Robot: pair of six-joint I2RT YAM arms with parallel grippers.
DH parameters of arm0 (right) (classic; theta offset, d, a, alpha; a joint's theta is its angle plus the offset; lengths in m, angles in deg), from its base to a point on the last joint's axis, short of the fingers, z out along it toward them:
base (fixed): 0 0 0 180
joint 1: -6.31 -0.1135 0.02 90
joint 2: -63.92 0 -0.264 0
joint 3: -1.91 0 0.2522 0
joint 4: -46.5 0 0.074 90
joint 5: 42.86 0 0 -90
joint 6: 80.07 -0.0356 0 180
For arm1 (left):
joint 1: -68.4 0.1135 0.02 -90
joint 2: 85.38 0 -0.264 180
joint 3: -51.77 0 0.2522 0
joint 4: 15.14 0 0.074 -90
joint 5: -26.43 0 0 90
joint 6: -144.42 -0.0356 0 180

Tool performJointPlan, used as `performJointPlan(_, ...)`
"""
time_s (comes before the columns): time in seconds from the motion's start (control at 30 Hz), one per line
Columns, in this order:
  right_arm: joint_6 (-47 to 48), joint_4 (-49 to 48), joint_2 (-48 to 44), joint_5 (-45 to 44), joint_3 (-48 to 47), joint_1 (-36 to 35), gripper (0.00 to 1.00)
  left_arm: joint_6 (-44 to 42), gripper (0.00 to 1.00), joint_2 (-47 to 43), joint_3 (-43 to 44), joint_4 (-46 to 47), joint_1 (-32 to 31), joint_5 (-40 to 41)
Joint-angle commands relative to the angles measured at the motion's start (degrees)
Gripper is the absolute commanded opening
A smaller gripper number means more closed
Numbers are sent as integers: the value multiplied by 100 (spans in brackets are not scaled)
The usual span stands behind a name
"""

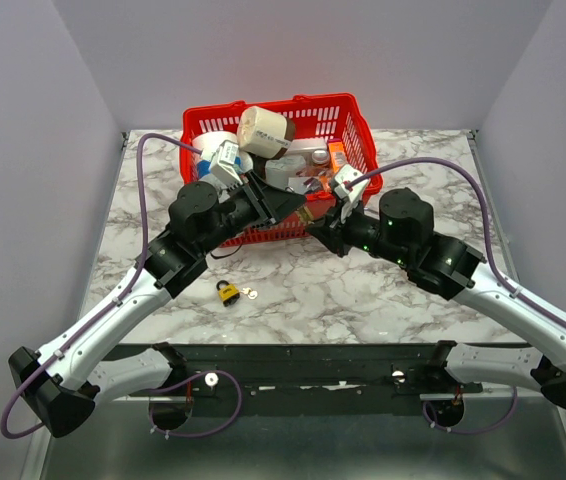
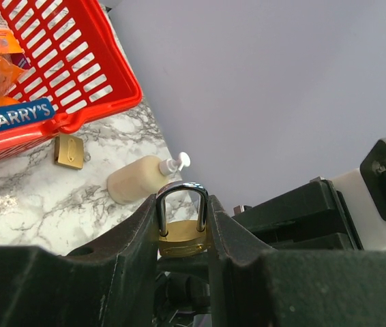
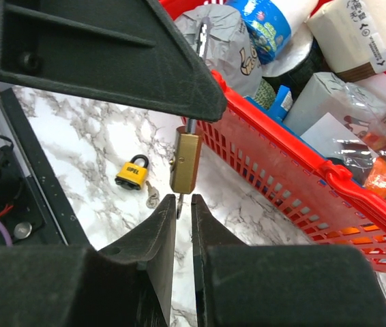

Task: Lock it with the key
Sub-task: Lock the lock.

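A brass padlock [image 2: 183, 237] with a steel shackle hangs in the air in front of the basket. My left gripper [image 2: 183, 212] is shut on it, its fingers pressing both sides of the shackle. In the right wrist view the padlock [image 3: 185, 163] hangs below the left fingers, and a small key [image 3: 180, 206] sticks out of its underside. My right gripper [image 3: 183, 204] sits just under the lock, jaws narrowed round the key. A thin gap still shows beside the key. From above, the two grippers, left [image 1: 298, 207] and right [image 1: 325, 228], meet tip to tip.
A red basket [image 1: 355, 112] full of packets stands at the back. A yellow padlock [image 1: 227, 292] with a key [image 1: 250, 294] lies on the marble near the left arm. Another brass padlock [image 2: 69, 150] and an upright pump bottle [image 2: 142, 178] sit beside the basket.
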Motion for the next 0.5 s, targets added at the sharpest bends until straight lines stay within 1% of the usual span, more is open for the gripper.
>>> performJointPlan(0.0,159,-161,67,-360,-223,6,22,183,0,6,-37,33,-1,84)
performJointPlan(0.17,133,-178,93,-325,-215,6,20,227,0,32,-46,-64,-1,234)
performJointPlan(0.3,124,-187,93,-316,-223,6,20,262,0,59,-37,-152,-1,304)
performJointPlan(0.33,133,-196,102,-299,-223,15,18,271,0,68,-37,-169,8,304)
performJointPlan(0.4,133,-205,93,-290,-223,15,8,271,0,94,-28,-152,8,322)
performJointPlan(0.47,124,-196,102,-290,-232,6,1,271,0,120,-2,-161,-1,357)
